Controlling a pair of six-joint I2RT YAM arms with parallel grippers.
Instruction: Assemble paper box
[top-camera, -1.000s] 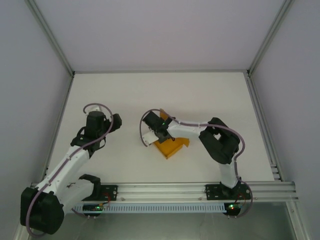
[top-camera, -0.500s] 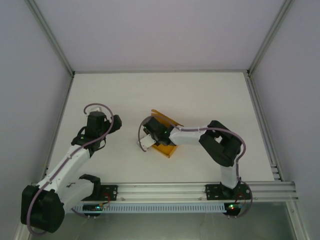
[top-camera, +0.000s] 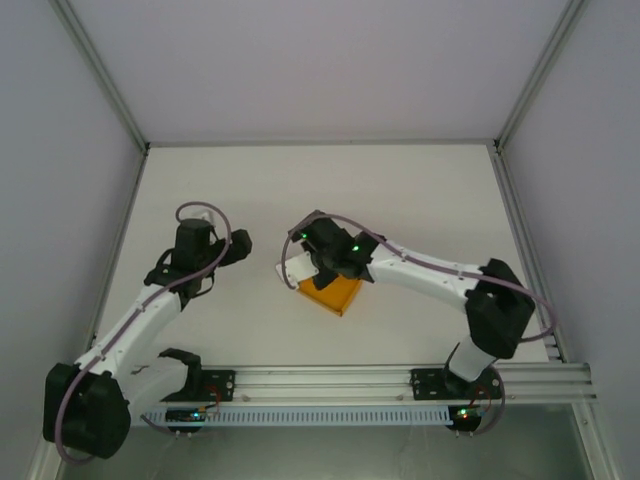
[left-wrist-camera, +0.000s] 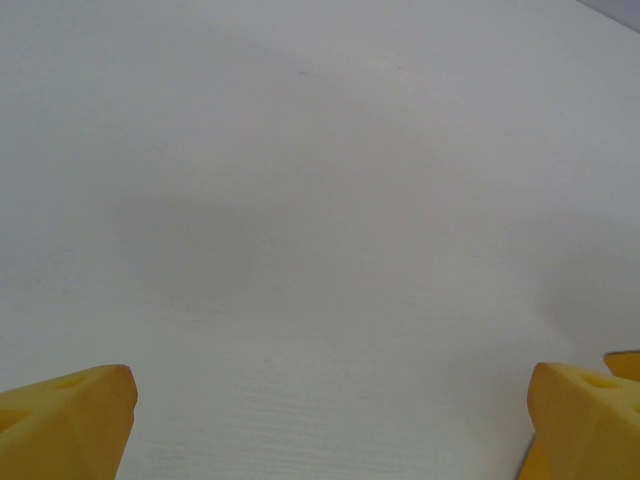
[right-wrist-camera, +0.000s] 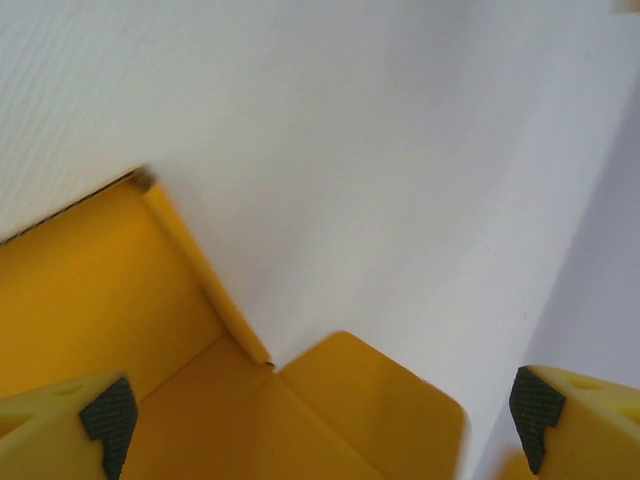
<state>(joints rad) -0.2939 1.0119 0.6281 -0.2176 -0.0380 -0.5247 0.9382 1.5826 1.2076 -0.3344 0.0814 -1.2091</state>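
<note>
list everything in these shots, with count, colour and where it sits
box: 1, orange-yellow, mid table, partly under the right hand
table: 1, white, beneath everything
rail: 1, silver, along the table's near edge
walls: 3, pale grey, around the table
left arm: 1, white and black, left of the box
right arm: 1, white and black, reaching to the box
left hand: 1, yellow fingers, open over bare table
right hand: 1, yellow fingers, open over the box

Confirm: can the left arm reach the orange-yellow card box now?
Probably yes: bare white table lies between the left end effector and the orange-yellow card box, though the right end effector over its left edge crowds that side.
</note>
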